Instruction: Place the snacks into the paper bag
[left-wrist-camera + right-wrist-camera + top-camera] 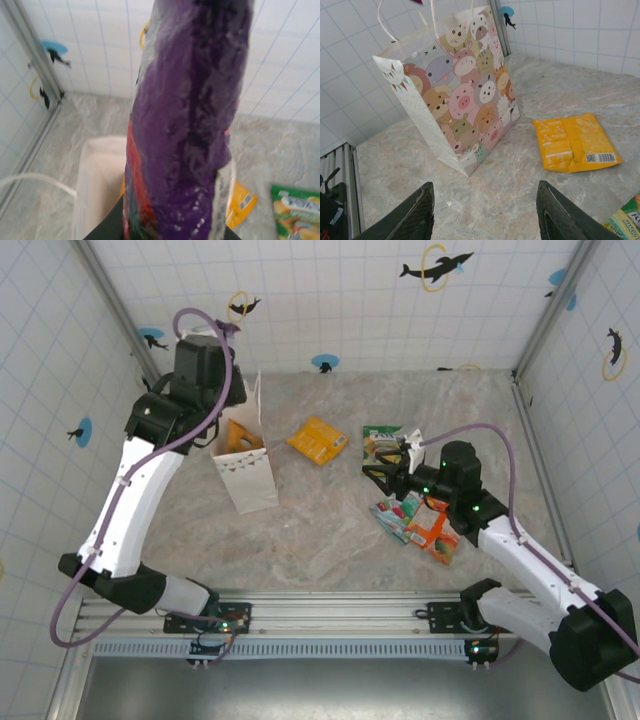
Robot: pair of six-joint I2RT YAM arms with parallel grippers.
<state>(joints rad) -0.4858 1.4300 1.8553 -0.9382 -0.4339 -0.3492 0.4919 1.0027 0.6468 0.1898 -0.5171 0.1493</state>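
Left end effector (222,335) grips purple glossy snack packet (190,115), long axis vertical, above white paper bag (250,480) mouth; right end effector (485,210) open, empty.

Paper bag (247,472) at left, held snack (190,125) above it, another snack (318,440) right of it (flat), other snacks (400,518) farther right

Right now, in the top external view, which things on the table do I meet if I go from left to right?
paper bag → orange-yellow snack packet → green snack packet → orange snack packet. The teal packet overlaps the green one in this direction, so I leave it out.
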